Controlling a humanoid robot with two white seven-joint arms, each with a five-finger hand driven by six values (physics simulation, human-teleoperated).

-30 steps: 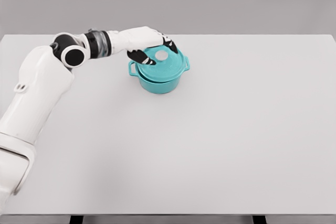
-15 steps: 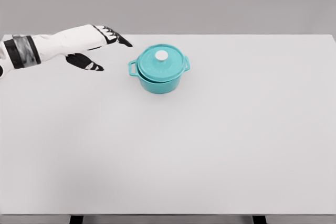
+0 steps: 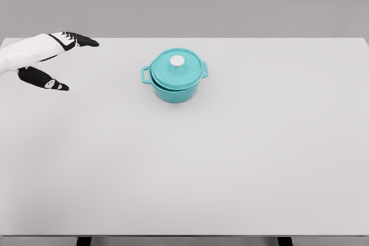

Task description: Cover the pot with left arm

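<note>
While the teal pot (image 3: pixel 176 86) sits toward the far edge of the white table (image 3: pixel 230 159), left of that edge's middle, the lid (image 3: pixel 177 68) rests on it, slightly askew. The left hand (image 3: pixel 49 61) hovers at the far left corner, well apart from the pot, fingers spread and empty. The lid looks rigid, smooth and fairly heavy; its white knob (image 3: pixel 177 60) is the natural hold.

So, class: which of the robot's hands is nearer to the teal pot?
Left. The left hand hovers open at the table's far-left edge, well apart from the teal pot, which has its lid on. The right hand is not in view.
</note>
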